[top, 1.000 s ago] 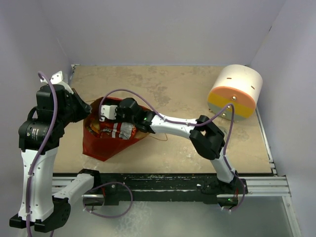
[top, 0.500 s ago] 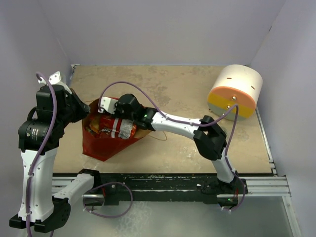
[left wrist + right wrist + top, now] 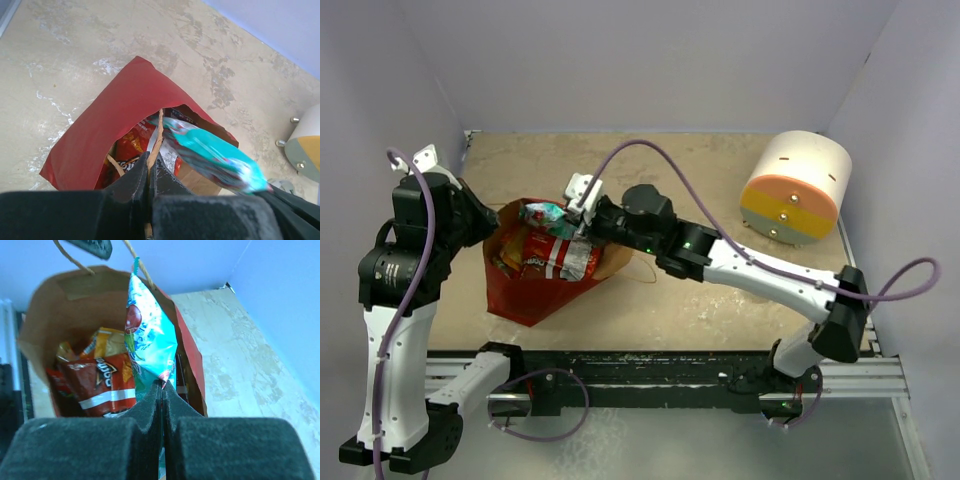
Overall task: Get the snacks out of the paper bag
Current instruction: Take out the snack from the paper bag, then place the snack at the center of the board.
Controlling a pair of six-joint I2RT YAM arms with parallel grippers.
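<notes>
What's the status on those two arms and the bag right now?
Left gripper shut on paper bag handle, holding it open. Right gripper shut on teal packet, lifted at the bag's mouth. Red packet and others inside. No obstruction seen.

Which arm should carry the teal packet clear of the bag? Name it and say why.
Right. The right gripper is shut on the teal packet at the mouth of the bag; the left gripper is occupied, pinching the bag's handle.
</notes>
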